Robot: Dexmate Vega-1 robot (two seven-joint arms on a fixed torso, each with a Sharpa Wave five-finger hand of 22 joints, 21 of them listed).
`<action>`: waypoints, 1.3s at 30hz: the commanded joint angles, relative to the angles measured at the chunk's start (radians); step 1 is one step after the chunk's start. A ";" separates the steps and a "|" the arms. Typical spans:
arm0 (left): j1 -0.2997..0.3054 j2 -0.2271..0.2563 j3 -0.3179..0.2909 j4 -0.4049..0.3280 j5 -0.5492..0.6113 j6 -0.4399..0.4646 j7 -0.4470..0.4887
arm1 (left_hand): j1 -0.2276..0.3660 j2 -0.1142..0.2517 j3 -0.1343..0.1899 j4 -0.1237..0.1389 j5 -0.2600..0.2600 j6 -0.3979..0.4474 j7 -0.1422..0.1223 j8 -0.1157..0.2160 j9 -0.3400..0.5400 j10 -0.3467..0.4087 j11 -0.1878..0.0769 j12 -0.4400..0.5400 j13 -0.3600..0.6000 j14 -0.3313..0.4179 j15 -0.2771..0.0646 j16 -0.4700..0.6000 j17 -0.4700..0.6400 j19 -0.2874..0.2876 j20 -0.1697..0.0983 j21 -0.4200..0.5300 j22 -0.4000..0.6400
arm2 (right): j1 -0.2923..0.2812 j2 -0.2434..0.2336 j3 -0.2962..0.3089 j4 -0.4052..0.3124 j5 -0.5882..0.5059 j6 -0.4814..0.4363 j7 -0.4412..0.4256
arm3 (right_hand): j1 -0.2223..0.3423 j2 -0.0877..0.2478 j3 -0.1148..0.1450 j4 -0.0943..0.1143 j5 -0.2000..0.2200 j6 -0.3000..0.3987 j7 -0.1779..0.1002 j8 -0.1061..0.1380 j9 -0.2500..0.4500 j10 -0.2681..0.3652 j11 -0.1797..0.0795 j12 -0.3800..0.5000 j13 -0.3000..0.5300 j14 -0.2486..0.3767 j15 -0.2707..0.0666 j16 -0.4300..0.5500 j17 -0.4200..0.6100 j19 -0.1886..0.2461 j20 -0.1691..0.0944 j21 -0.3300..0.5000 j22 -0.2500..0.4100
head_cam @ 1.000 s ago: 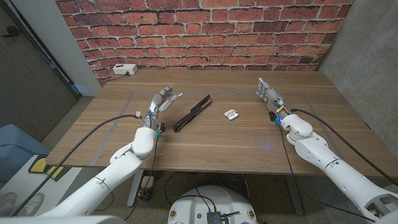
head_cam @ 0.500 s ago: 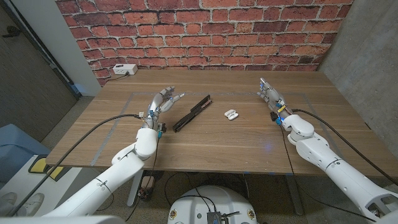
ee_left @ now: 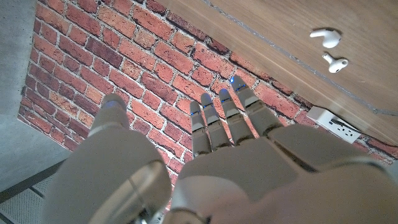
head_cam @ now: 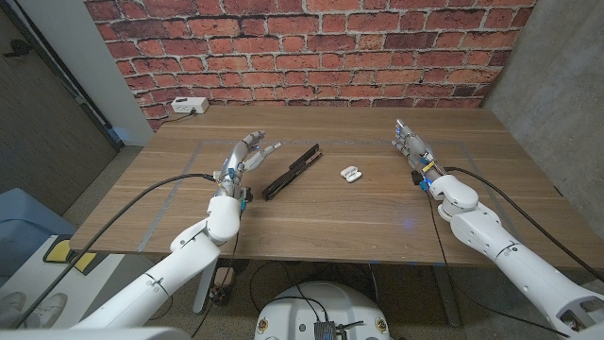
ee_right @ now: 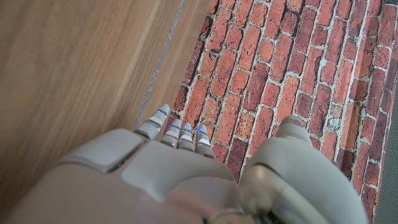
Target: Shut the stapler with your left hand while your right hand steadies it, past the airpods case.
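While both arms reach in from the bottom corners of the head view, the wooden bench [head_cam: 311, 212] spreads across the middle of the frame, bare wood showing nearest the camera. Left of centre, the left hand [head_cam: 247, 154] is raised above the bench with its fingers apart and holding nothing; its fingertips point toward the upper right, near the stapler but not touching it. In the left wrist view the same hand [ee_left: 224, 155] shows its palm side, fingers straight and slightly spread toward the brick wall. At the right of the head view, the right hand [head_cam: 410, 144] stands with its fingers extended close together toward the top of the frame, gripping nothing, well apart from the things in the middle. The right wrist view shows that hand [ee_right: 180, 168] from the palm side, fingertips side by side over the bench edge.

Between the two hands lies the black stapler [head_cam: 292, 171], opened out flat into a long bar that runs diagonally from lower left to upper right. Just to its right, apart from it, lie two small white earbuds. The same loose white earbuds [ee_left: 330, 48] lie on the wood in the left wrist view.

Farther back, at the bench's upper left corner, rests a white power strip [head_cam: 189, 106], and behind everything rises the red brick wall [head_cam: 311, 47].
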State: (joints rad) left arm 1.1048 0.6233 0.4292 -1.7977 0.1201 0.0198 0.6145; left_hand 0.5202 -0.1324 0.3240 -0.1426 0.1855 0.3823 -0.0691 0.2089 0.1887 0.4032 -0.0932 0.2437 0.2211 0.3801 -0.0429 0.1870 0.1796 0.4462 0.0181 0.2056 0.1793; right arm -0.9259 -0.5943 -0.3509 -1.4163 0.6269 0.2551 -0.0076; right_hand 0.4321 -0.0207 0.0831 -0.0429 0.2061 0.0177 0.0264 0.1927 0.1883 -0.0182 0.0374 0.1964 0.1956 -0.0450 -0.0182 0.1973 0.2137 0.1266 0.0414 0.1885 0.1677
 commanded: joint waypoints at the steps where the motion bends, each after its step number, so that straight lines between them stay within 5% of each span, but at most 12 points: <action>1: 0.012 0.003 0.008 -0.032 0.041 0.034 0.017 | 0.012 0.011 -0.002 0.001 0.005 0.010 0.004 0.004 0.005 0.001 0.006 0.001 0.004 0.000 -0.085 -0.002 0.001 -0.009 0.002 -0.006 0.001 | -0.006 0.004 0.004 0.015 0.007 0.011 0.007 | 0.008 0.007 0.000 -0.009 -0.003 0.002 -0.001 0.004 0.003 0.003 0.000 0.000 0.001 -0.002 0.001 0.004 -0.001 -0.003 -0.004 0.000 0.003; 14: 0.031 -0.002 0.025 -0.064 0.108 0.090 0.059 | 0.031 0.027 0.004 -0.002 0.007 0.017 0.015 0.003 0.006 0.009 0.009 0.002 0.005 0.011 -0.081 0.004 0.000 0.011 -0.015 0.001 0.000 | -0.019 -0.009 0.013 0.012 0.013 0.020 0.017 | 0.011 0.009 0.000 -0.012 -0.004 0.004 -0.001 0.005 0.003 0.005 0.000 0.001 0.001 -0.001 0.001 0.005 -0.003 -0.002 -0.005 0.001 0.003; 22: 0.026 -0.005 0.039 -0.078 0.141 0.132 0.064 | 0.069 0.045 0.015 -0.010 0.004 0.050 -0.004 0.013 0.011 0.023 -0.015 0.007 0.011 0.021 -0.088 0.008 0.000 0.016 -0.013 0.000 0.000 | -0.013 -0.006 0.014 0.027 0.017 0.025 0.026 | 0.012 0.010 0.000 -0.014 -0.004 0.004 -0.001 0.004 0.003 0.005 0.002 0.001 0.001 -0.001 0.001 0.006 -0.004 -0.001 -0.005 0.001 0.003; 33: 0.015 -0.017 0.058 -0.081 0.168 0.174 0.071 | 0.078 0.045 0.012 -0.010 0.000 0.044 -0.005 0.009 0.013 0.032 -0.013 0.010 0.014 0.037 -0.093 0.013 0.000 0.028 -0.007 0.003 0.001 | -0.012 -0.001 0.017 0.045 0.024 0.027 0.027 | 0.012 0.012 -0.001 -0.016 -0.005 0.003 -0.002 0.004 0.003 0.004 -0.002 0.001 0.001 -0.001 0.000 0.007 -0.006 -0.001 -0.008 0.001 0.003; 39: 0.011 -0.007 0.070 -0.104 0.200 0.222 0.065 | 0.076 0.042 0.005 -0.007 -0.003 0.057 -0.003 0.012 0.015 0.050 -0.022 0.017 0.017 0.047 -0.096 0.015 0.000 0.027 -0.007 0.001 0.001 | -0.016 -0.005 0.021 0.049 0.023 0.035 0.030 | 0.012 0.013 -0.002 -0.018 -0.006 0.003 -0.001 0.004 0.003 0.003 0.000 0.001 0.001 -0.002 0.001 0.007 -0.006 0.001 0.012 0.002 0.003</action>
State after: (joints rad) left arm 1.1260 0.6143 0.4750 -1.8734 0.2775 0.1806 0.6794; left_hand 0.5928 -0.0895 0.3324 -0.1510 0.1855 0.4235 -0.0745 0.2158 0.1979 0.4334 -0.1113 0.2516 0.2350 0.4107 -0.0459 0.1930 0.1768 0.4647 0.0074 0.2027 0.1768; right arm -0.9395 -0.5984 -0.3358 -1.3784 0.6454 0.2794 0.0175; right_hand 0.4373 -0.0154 0.0790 -0.0552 0.2061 0.0177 0.0266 0.1927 0.1883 -0.0180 0.0375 0.1964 0.1956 -0.0449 -0.0180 0.1973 0.2043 0.1267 0.0413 0.1885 0.1678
